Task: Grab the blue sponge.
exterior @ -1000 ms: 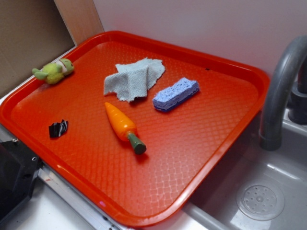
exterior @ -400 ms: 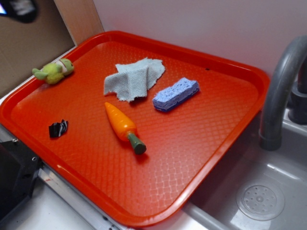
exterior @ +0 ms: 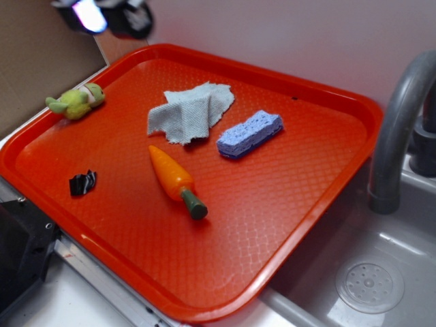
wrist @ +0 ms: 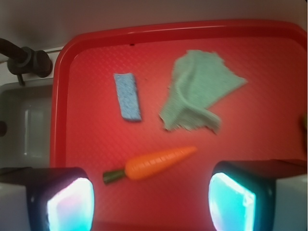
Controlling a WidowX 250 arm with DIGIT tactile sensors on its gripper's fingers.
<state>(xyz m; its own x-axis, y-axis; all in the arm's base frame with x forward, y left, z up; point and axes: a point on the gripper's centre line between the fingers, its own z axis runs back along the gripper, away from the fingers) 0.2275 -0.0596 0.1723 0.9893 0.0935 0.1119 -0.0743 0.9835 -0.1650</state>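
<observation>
Red tray with a bunch of random stuff, sink next to it

The tray [exterior: 320, 197] sits against a pale wall. There's a crumpled grey cloth [exterior: 191, 112] near the back, and a toy carrot [exterior: 176, 180] lying in front of it with its green end pointing toward the near edge. A little green plush [exterior: 76, 101] rests on the left rim, and a small black clip [exterior: 82, 182] lies apart near the left front. To the right there's a grey faucet [exterior: 398, 129] over a sink [exterior: 381, 259] with a round drain [exterior: 369, 283].
</observation>
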